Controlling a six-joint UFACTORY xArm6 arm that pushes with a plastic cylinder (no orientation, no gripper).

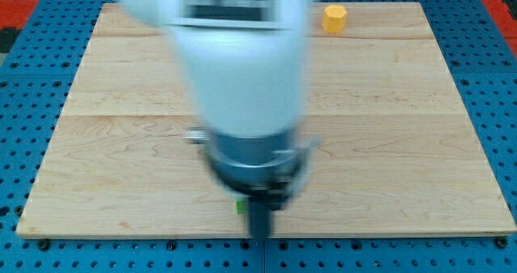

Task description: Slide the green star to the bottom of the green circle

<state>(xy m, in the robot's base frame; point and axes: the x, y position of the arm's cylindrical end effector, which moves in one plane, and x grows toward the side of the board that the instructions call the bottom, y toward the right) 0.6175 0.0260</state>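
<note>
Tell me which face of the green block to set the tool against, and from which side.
Only a green sliver shows, at the left of my tip near the board's bottom edge; the arm hides the rest, so its shape, faces and the green circle cannot be judged. Probably push from the view's bottom, but only if the circle lies above. The yellow hexagon sits far off.

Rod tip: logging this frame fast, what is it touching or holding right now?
My tip: holds nothing; a green sliver shows beside the rod, contact cannot be told.
</note>
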